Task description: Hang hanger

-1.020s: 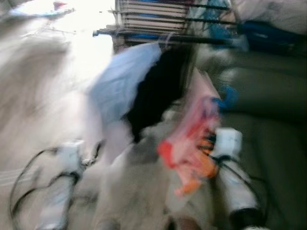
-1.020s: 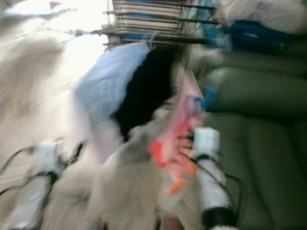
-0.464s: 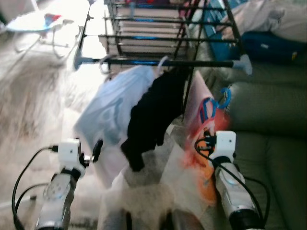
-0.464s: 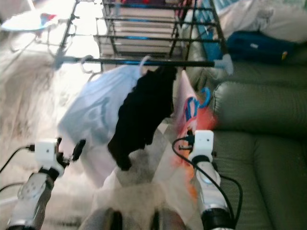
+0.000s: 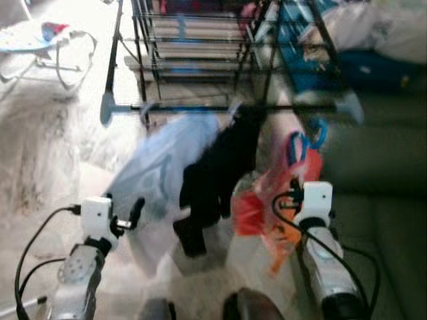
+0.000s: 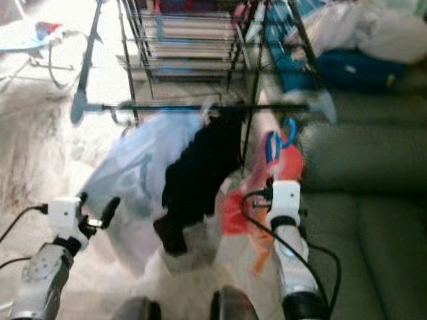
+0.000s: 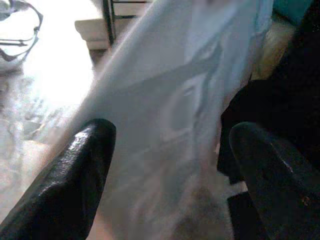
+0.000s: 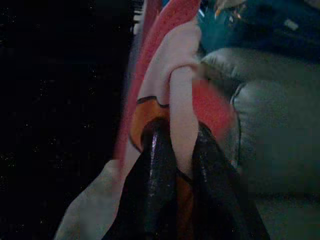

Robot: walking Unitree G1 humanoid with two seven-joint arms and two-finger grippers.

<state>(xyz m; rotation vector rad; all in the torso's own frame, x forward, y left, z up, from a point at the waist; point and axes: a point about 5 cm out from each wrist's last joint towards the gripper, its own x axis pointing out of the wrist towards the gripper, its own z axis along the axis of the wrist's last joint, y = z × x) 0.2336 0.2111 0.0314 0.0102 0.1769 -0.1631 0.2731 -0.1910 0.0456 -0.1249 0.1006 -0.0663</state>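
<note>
My right end effector [image 8: 172,150] is pinched tight on a fold of the pink and orange garment [image 5: 280,193], whose blue hanger [image 5: 313,137] is not yet on the front rail [image 5: 220,107] of the black drying rack [image 5: 200,47]. On that rail hang a black garment [image 5: 217,170] and then a pale blue garment [image 5: 157,173]. My left end effector [image 7: 165,160] is spread wide, its fingers [image 7: 75,170] on either side of the pale blue cloth without gripping it. A grey-green sofa [image 6: 360,200] stands beside the rack, with bundles [image 6: 360,40] piled along its back.
</note>
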